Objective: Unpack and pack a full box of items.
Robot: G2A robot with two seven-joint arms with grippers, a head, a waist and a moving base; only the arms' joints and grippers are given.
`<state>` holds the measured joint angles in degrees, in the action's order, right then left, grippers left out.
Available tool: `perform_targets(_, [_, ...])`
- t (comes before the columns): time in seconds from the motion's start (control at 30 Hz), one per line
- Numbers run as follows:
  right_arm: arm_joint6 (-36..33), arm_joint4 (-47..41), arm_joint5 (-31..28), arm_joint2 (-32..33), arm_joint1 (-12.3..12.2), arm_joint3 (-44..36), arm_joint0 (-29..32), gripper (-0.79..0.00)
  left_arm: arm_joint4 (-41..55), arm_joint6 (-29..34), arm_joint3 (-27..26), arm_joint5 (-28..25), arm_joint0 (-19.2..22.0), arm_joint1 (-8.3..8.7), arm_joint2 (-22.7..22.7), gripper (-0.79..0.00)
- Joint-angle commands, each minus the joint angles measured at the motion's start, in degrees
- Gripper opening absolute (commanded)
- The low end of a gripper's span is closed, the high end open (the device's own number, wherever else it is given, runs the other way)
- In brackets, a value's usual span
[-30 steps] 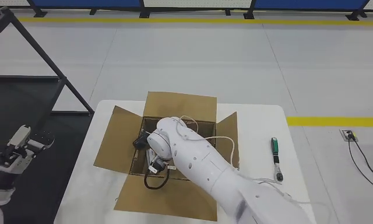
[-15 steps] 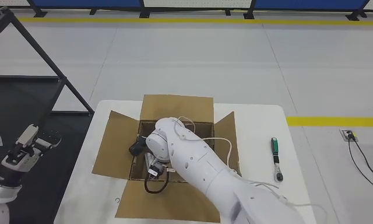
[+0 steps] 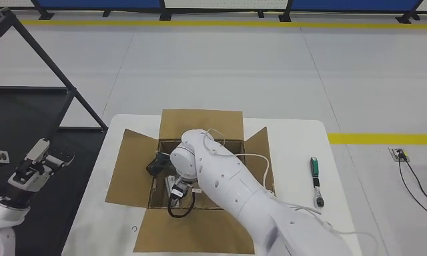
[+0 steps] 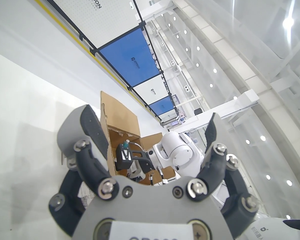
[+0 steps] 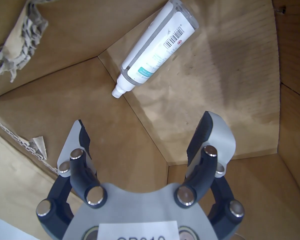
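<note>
A brown cardboard box (image 3: 200, 126) stands on the white table with its flaps spread out. My right arm reaches down into it, and the right gripper (image 5: 145, 128) is open inside with nothing between its fingers. On the box floor, close to an inner corner, lies a clear bottle with a white label and white cap (image 5: 157, 44), a short way beyond the fingertips and untouched. My left gripper (image 3: 41, 159) hovers off the table's left edge, open and empty. From its wrist view the open left gripper (image 4: 152, 131) faces the box (image 4: 120, 123) and the right arm.
A green-handled ratchet wrench (image 3: 315, 179) lies on the table (image 3: 297, 139) to the right of the box. A black metal frame (image 3: 47, 63) stands to the left of the table. Torn cardboard edges (image 5: 17, 48) line the box's inside wall.
The left gripper has drifted right, closer to the table's edge. The box has shifted a little to the left and turned, with the right arm still inside it.
</note>
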<state>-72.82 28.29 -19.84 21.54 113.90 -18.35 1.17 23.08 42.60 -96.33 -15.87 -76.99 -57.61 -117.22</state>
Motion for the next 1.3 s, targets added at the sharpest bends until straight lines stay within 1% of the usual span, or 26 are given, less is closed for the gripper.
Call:
perform_targets(0.0, [0.0, -0.01, -0.01, 0.0, 0.0, 0.0, 0.0, 0.0, -1.03, 0.4, -0.08, 0.29, 0.22, 0.14, 0.31, 0.0])
perform_targets(0.1, [0.42, 0.13, 0.24, -0.03, -0.02, 0.03, 0.18, 0.0, -2.7, 0.97, -0.67, 0.46, 0.24, 0.35, 0.52, 0.0])
perform_targets(0.3, [7.98, 1.81, -0.6, 0.93, -1.18, -0.55, 0.68, 0.0, -5.58, 3.45, -2.2, 1.27, -0.85, 0.79, 0.84, 0.0])
perform_targets(0.43, [12.23, 4.19, -2.78, 1.2, -2.35, -2.36, 0.84, 0.0, -6.21, 4.71, -2.23, 0.98, -1.48, 0.99, 1.18, 0.0])
perform_targets(0.53, [16.25, 6.72, -4.43, 1.35, -3.53, -4.77, 1.33, 0.0, -5.76, 5.77, -2.16, -0.09, -1.77, 1.11, 1.36, 0.0])
perform_targets(0.73, [22.2, 11.3, -2.2, 3.36, -7.11, -11.54, 2.81, 0.0, -5.48, 5.97, -2.59, -1.4, -2.34, 1.31, 1.09, 0.0])
perform_targets(0.8, [22.1, 12.8, -0.53, 4.47, -8.7, -14.97, 3.82, 0.0, -5.26, 5.8, -3.07, -1.17, -2.52, 1.39, 0.78, 0.0])
perform_targets(0.87, [20.07, 13.78, 0.85, 5.46, -10.04, -18.58, 4.88, 0.0, -5.28, 5.97, -3.8, -0.86, -2.77, 1.49, 0.51, 0.0])
perform_targets(1.27, [20.07, 13.78, 0.85, 5.46, -10.04, -18.58, 4.88, 0.0, -5.28, 5.97, -3.8, -0.86, -2.77, 1.49, 0.51, 0.0])
